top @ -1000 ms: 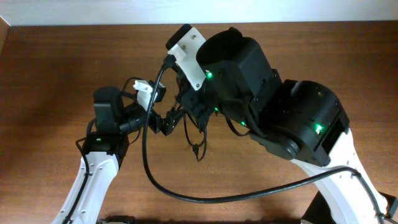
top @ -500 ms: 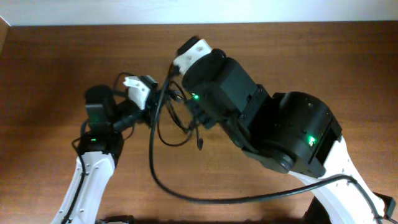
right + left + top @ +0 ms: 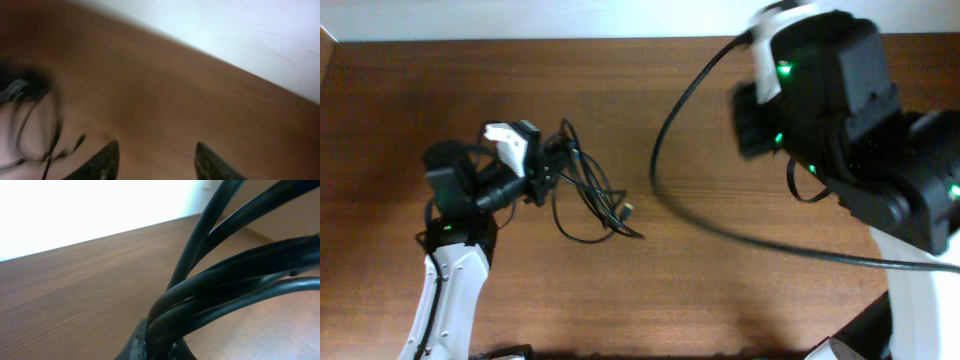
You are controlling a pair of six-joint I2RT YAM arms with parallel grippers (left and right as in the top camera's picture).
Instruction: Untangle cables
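Note:
The cables [image 3: 588, 196] are thin black cords in a loose bundle left of the table's middle, with a gold-tipped plug [image 3: 628, 211] lying at the right end. My left gripper [image 3: 547, 168] is shut on the bundle's left side. In the left wrist view several cords [image 3: 225, 275] fan up and to the right out of the closed fingers [image 3: 140, 336]. My right gripper [image 3: 156, 150] is open above bare wood with nothing between its fingertips. The cables [image 3: 30, 120] appear blurred far to its left. The right arm [image 3: 830, 90] is at the upper right, apart from the bundle.
A thick black wire [image 3: 665, 160] fixed to the right arm arcs over the table's middle and runs off to the lower right. The wooden table [image 3: 700, 290] meets a pale wall along its far edge.
My right gripper has opened, let go of the cables and swung off to the upper right. My left gripper has shut on the bundle and drawn it leftward.

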